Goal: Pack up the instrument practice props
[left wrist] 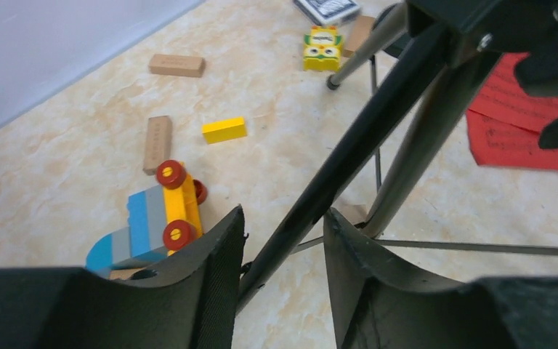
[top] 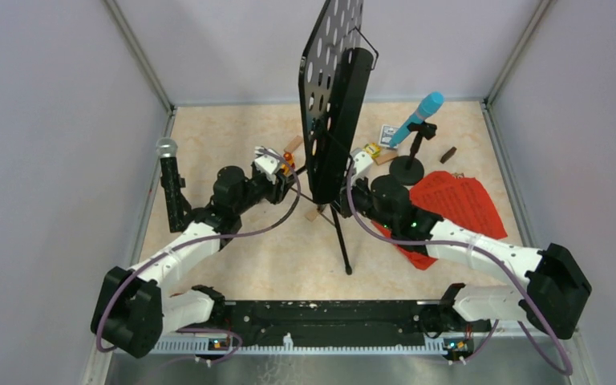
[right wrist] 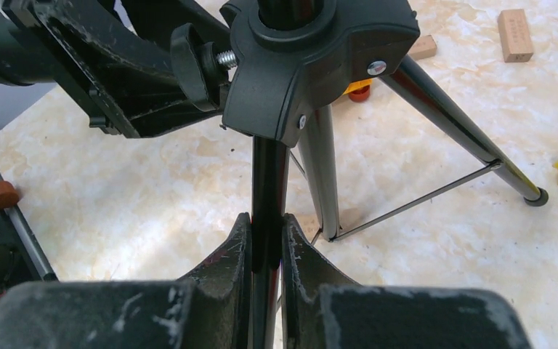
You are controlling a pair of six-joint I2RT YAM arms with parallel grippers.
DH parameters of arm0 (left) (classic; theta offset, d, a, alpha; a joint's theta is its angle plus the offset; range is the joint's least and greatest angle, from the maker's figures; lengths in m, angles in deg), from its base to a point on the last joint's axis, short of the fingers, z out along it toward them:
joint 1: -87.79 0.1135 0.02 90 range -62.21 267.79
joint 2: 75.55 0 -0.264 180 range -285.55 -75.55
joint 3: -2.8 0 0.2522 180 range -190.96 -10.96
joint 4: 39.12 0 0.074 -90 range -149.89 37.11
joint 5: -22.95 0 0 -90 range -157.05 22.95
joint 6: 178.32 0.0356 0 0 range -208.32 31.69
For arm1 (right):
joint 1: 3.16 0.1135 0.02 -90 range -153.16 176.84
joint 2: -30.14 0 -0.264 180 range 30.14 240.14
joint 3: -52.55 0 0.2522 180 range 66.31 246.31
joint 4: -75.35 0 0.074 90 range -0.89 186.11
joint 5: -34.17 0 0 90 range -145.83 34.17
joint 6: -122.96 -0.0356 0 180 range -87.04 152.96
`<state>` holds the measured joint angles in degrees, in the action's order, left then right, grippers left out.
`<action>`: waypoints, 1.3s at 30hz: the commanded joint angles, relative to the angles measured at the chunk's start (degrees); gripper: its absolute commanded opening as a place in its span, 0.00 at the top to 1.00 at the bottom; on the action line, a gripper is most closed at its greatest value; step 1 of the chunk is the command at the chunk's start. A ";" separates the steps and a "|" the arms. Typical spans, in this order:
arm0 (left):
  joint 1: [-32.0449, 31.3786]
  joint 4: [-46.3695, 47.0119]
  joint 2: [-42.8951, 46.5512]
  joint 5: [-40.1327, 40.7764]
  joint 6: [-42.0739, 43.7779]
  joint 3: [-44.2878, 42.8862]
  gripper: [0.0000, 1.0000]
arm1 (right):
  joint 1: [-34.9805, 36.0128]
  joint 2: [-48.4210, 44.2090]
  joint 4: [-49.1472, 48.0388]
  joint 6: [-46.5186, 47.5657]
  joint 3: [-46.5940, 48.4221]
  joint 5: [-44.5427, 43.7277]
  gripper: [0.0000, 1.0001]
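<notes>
The black hole-punched music desk (top: pixel 333 80) stands on its tripod legs (top: pixel 341 241) mid-table. My left gripper (left wrist: pixel 283 214) is open, and one slanted leg (left wrist: pixel 363 138) passes between its fingers. My right gripper (right wrist: pixel 267 218) is shut on another leg (right wrist: pixel 267 174), just below the tripod hub (right wrist: pixel 312 58). In the top view the left gripper (top: pixel 283 170) and right gripper (top: pixel 358 167) flank the stand. The red sheet-music pages (top: pixel 457 200) lie to the right. The blue microphone (top: pixel 419 117) sits in a round-based holder (top: pixel 407 169). The black silver-headed microphone (top: pixel 168 172) stands upright at the far left.
A colourful toy vehicle (left wrist: pixel 156 222) lies on its side beside my left fingers. Wooden blocks (left wrist: pixel 158 143), a yellow brick (left wrist: pixel 224 129) and an owl block (left wrist: pixel 322 48) are scattered behind the stand. Grey walls close in three sides.
</notes>
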<state>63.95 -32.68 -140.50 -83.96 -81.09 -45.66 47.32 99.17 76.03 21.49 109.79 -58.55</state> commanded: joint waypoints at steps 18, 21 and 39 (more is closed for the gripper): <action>-1.55 5.77 5.26 -22.98 -10.58 0.59 1.00 | -0.13 -7.95 -11.46 15.25 -1.72 -1.78 1.00; -2.68 3.33 8.20 -21.42 -10.49 0.35 1.00 | -0.13 -8.19 -14.72 15.59 -2.14 -0.43 1.00; -20.44 15.03 10.86 -5.47 -16.60 10.37 1.00 | 4.89 -13.85 -29.98 17.90 -21.20 -3.65 1.00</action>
<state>47.12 -28.57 -130.27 -84.48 -88.89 -38.40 51.21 85.51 50.63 35.50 91.26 -59.31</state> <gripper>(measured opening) 0.076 0.089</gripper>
